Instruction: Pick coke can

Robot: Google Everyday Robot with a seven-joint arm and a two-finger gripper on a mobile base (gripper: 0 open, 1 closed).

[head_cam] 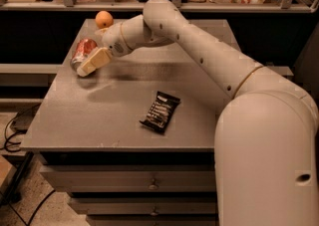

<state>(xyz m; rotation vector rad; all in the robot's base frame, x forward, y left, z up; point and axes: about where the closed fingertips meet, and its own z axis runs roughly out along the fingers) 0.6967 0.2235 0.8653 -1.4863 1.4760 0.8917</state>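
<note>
The coke can (81, 51), red with a silver top, lies on its side near the left edge of the grey table (114, 120). My gripper (88, 52) is at the can and open. One cream finger (93, 61) lies along the can's near right side, and the other is mostly hidden behind the gripper's own hand. The can rests on the table. The white arm reaches in from the right across the table's back half.
A round orange fruit (103, 19) sits at the table's back left, just behind the gripper. A flat black snack wrapper (159, 112) lies near the table's middle front. Drawers run below the front edge, and a railing and shelf stand behind the table.
</note>
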